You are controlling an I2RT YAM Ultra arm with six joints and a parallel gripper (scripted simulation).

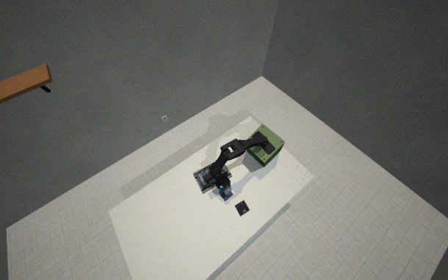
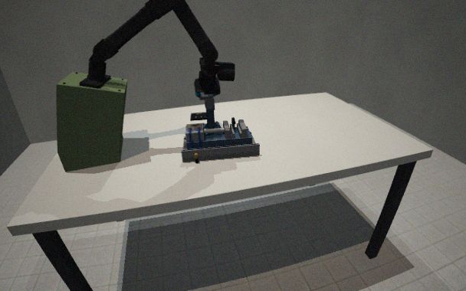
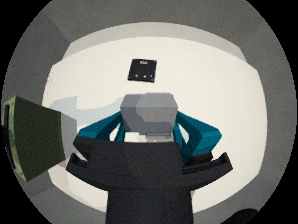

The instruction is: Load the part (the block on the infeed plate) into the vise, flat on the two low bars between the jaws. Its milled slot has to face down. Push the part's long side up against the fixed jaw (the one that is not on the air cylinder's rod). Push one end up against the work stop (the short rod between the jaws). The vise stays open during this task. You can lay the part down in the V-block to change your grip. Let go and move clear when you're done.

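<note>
The hand (image 3: 148, 137), clamped on the grey part (image 3: 148, 116), is at the blue V-block just behind the vise (image 2: 220, 147), seemingly lining it up for loading.

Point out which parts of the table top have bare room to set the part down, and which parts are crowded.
Bare stretch: the table right of the vise fixture, to its far edge, and the front strip before it. Crowded: around the fixture, where the end effector grips the grey part, the infeed plate behind, and the green pedestal at the left end.
</note>
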